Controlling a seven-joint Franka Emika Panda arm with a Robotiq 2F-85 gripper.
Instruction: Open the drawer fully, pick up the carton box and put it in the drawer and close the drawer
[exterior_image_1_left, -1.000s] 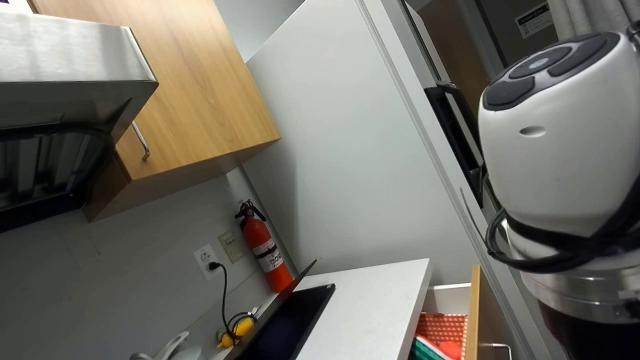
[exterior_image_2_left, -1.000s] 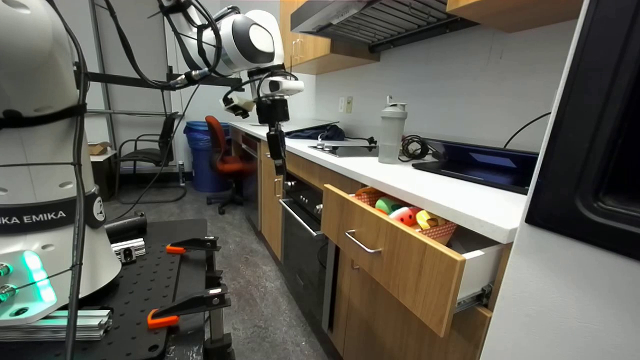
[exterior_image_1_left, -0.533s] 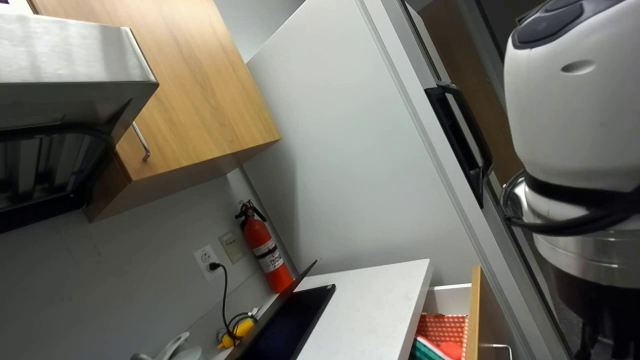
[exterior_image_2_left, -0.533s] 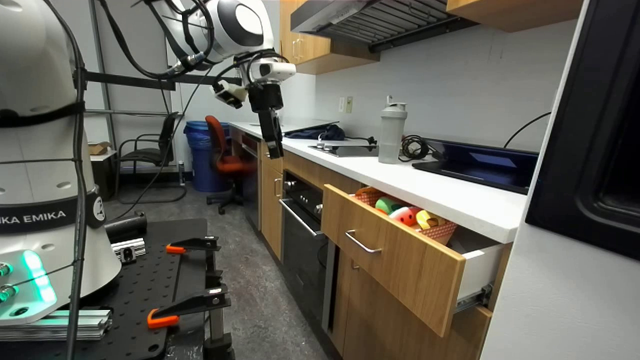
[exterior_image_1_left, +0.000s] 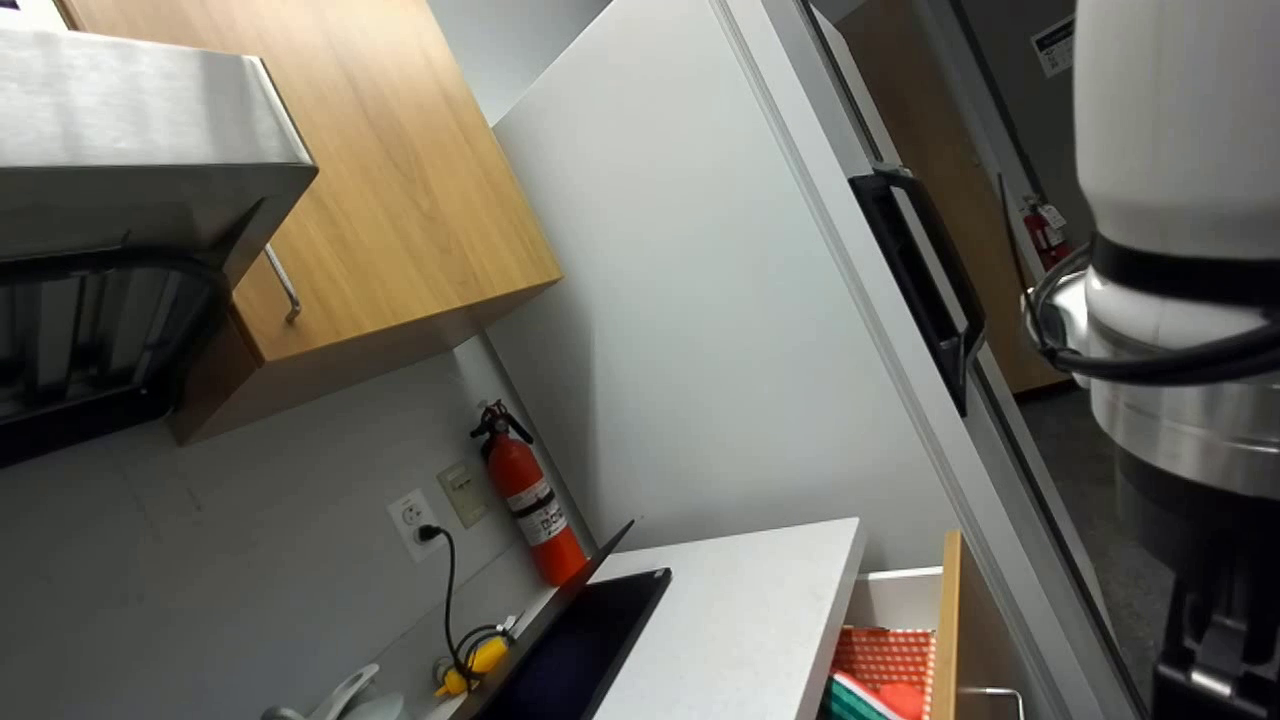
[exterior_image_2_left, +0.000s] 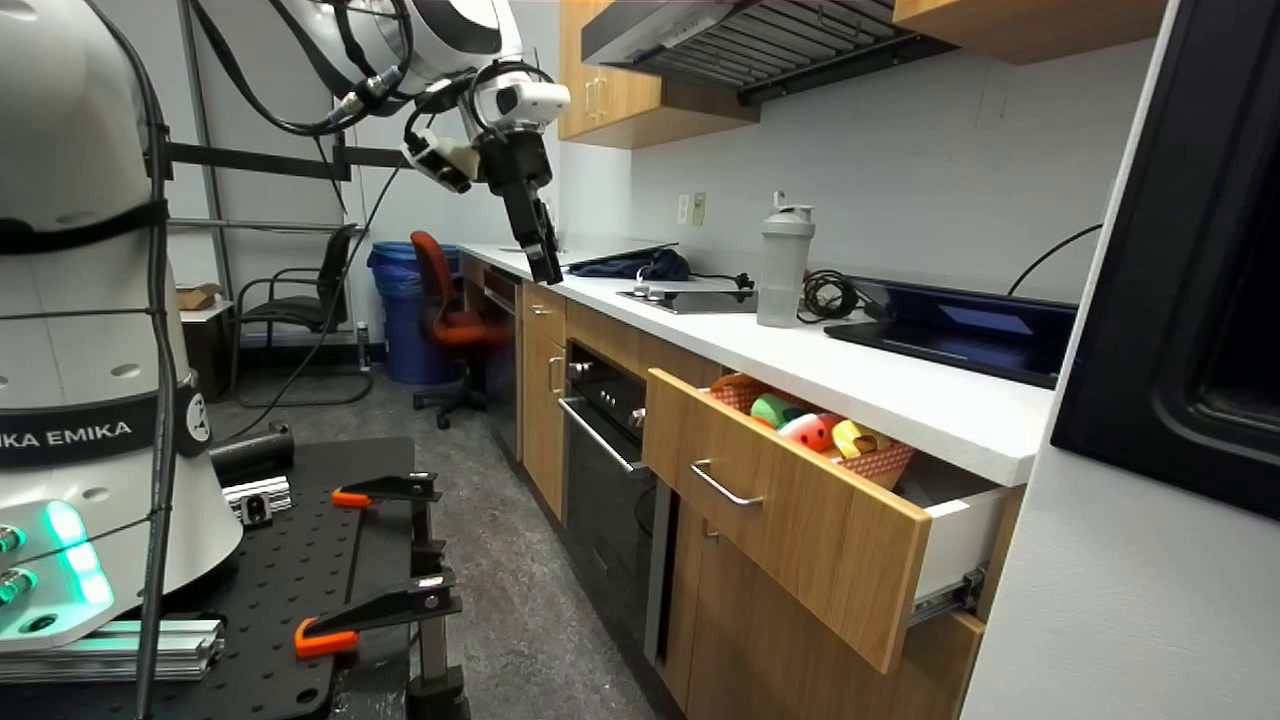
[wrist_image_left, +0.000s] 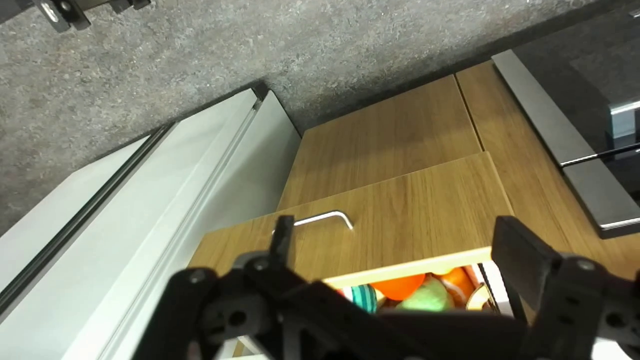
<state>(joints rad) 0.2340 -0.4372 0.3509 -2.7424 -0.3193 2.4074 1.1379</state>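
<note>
Hanging with jaws apart, your end effector (wrist_image_left: 393, 240) holds nothing, presumably ready for carton box; drawer (exterior_image_2_left: 810, 530) juts past worktop's (exterior_image_2_left: 890, 390) front edge, likely awaiting it.

In an exterior view, white counter (exterior_image_2_left: 880, 378) carries laptop (exterior_image_2_left: 955, 348), cable (exterior_image_2_left: 845, 298) just beside it, bottle (exterior_image_2_left: 785, 265); hob (exterior_image_2_left: 695, 302) and dark bundle (exterior_image_2_left: 640, 266) farther back. On grey floor (exterior_image_2_left: 500, 560) we've got black chair (exterior_image_2_left: 300, 308), red chair (exterior_image_2_left: 434, 285), blue bin (exterior_image_2_left: 400, 325).
</note>
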